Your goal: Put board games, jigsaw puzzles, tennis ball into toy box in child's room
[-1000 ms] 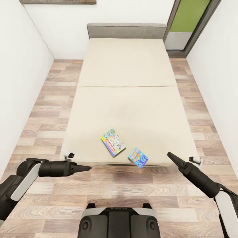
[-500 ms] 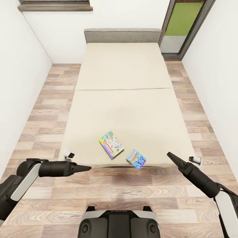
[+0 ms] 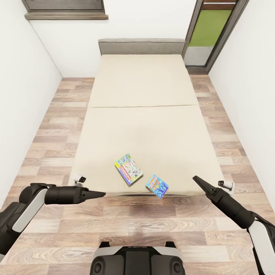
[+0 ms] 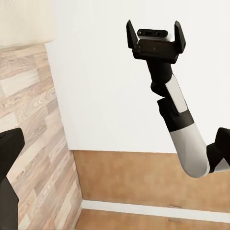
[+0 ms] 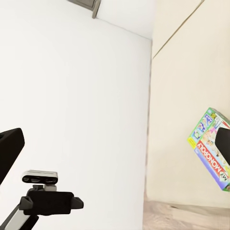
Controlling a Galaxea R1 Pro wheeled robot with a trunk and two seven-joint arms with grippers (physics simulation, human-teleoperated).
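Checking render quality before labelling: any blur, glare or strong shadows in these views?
Head view: sharp, evenly lit, with wide-angle splay of the walls; only a faint shadow on the floor at the foot of the bed. Right wrist view: board game print legible, dark fingers covering its edge. Left wrist view: crisp, no glare.

A bedroom in a home — a long bed with beige mattress and grey headboard fills a narrow white-walled room with wood-plank floor, a tall dark-framed window, and two colourful board games on the mattress.
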